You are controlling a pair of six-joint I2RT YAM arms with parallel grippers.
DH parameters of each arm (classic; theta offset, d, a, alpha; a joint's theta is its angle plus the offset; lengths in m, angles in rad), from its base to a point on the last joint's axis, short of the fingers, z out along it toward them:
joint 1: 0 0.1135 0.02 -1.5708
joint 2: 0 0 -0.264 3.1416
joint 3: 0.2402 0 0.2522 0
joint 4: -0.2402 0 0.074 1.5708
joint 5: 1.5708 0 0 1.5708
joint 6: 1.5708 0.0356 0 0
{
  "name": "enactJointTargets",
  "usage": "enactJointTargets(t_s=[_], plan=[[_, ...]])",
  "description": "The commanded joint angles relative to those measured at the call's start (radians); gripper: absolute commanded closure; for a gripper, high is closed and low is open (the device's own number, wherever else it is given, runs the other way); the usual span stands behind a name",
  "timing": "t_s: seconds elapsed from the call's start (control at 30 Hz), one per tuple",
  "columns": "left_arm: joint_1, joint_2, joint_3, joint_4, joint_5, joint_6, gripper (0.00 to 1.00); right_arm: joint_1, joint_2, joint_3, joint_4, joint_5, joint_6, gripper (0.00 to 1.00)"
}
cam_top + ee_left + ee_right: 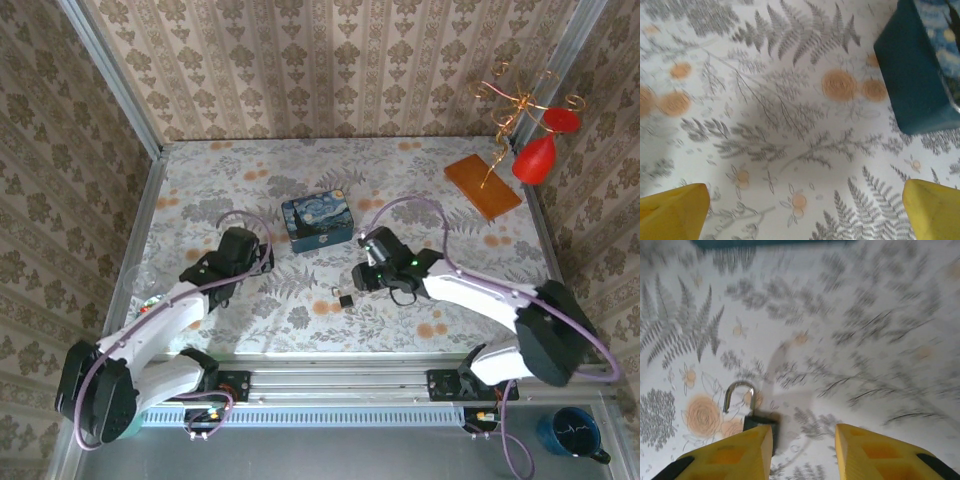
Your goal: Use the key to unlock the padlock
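Both left jaws and right jaws gape empty; centre right jaws on padlock (760, 422) body before closing.

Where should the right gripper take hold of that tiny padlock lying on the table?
Grip the padlock by its black squarish body, coming straight down with the fingers across its side edges. It seems to lie flat on the tablecloth, and the thin shackle would likely pivot or slip. The right gripper is open just beside it.
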Motion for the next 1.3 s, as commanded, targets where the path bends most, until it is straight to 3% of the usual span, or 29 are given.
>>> enactJointTargets(t_s=[0.0, 0.07, 0.23, 0.33, 0.43, 0.53, 0.67, 0.97, 1.03, 1.27], plan=[[0.007, 0.036, 0.069, -0.065, -0.150, 0.084, 0.00, -0.027, -0.132, -0.007, -0.055, 0.163, -0.081, 0.61], [0.010, 0.058, 0.096, -0.056, -0.210, 0.116, 0.00, -0.049, -0.208, -0.047, -0.027, 0.240, -0.115, 0.57], [0.030, 0.140, 0.148, 0.011, -0.316, 0.233, 0.00, -0.102, -0.374, -0.163, 0.121, 0.492, -0.185, 0.27], [0.056, 0.182, 0.143, 0.127, -0.378, 0.308, 0.00, -0.149, -0.439, -0.248, 0.266, 0.507, -0.280, 0.25], [0.067, 0.209, 0.073, 0.345, -0.425, 0.434, 0.00, -0.214, -0.453, -0.285, 0.326, 0.471, -0.274, 0.24], [0.079, 0.238, -0.009, 0.581, -0.457, 0.570, 0.00, -0.250, -0.407, -0.285, 0.347, 0.515, -0.270, 0.24], [0.128, 0.300, -0.135, 0.920, -0.397, 0.714, 0.00, -0.293, -0.304, -0.278, 0.403, 0.608, -0.313, 0.21], [0.212, 0.529, -0.272, 1.466, -0.302, 0.852, 0.00, -0.430, -0.067, -0.284, 0.660, 0.551, -0.382, 0.18], [0.228, 0.521, -0.259, 1.427, -0.338, 0.812, 0.00, -0.452, -0.009, -0.289, 0.729, 0.536, -0.408, 0.18], [0.364, 0.435, -0.269, 1.256, -0.085, 0.653, 0.00, -0.484, 0.078, -0.340, 0.965, 0.448, -0.494, 0.16]])
